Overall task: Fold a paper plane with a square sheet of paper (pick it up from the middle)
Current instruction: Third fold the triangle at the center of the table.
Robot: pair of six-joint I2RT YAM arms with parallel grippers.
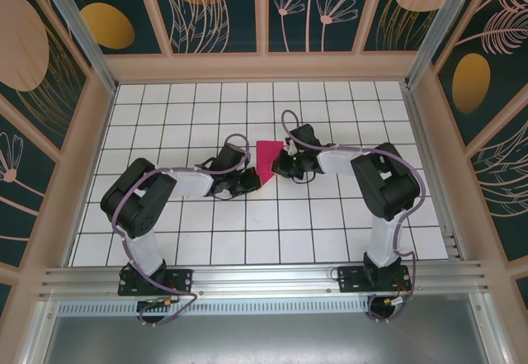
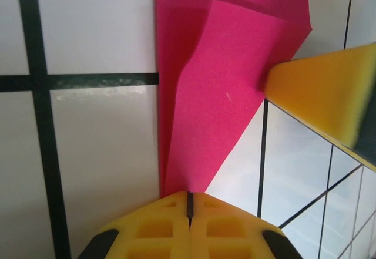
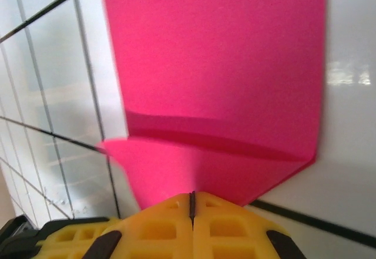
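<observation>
While the part-folded square sheet of paper [image 1: 266, 159] lay flat on the gridded table [image 1: 330, 215] | we saw left gripper [image 1: 250, 181] clenched at its pointed end | right gripper [image 1: 285, 164] clenched at its folded flap

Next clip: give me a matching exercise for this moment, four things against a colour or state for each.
Things:
1. left tool
2. right tool
3. paper
4. table

States:
A. white tiles, dark grid lines
B. shut, at the paper's folded flap
C. magenta, partly folded
D. shut, at the paper's narrow tip

Pairs: 1-D, 2-B, 3-C, 4-A
</observation>
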